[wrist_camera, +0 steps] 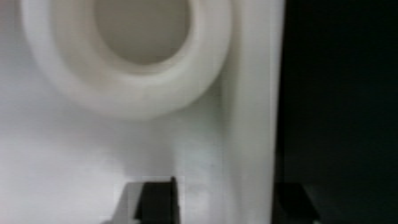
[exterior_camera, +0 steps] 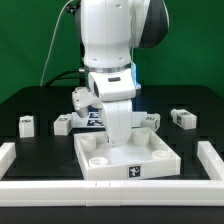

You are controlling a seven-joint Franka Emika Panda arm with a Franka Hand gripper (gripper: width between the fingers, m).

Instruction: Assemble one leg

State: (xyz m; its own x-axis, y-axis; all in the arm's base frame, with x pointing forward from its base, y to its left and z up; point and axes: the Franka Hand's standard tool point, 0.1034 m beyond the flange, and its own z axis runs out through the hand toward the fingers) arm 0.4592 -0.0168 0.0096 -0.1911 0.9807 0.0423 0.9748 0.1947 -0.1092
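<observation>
The large white tray-like panel lies at the front middle of the table. My gripper reaches straight down onto its far rim. In the wrist view the two dark fingertips stand either side of the panel's raised rim wall, and the gripper is still closing on it. A round corner socket shows close by inside the rim. Small white legs with tags lie loose on the table: two at the exterior view's left and one at its right. None is held.
The marker board lies behind the arm, partly hidden. Another small white part sits just behind the panel's far right corner. A low white fence borders the table's front and both sides.
</observation>
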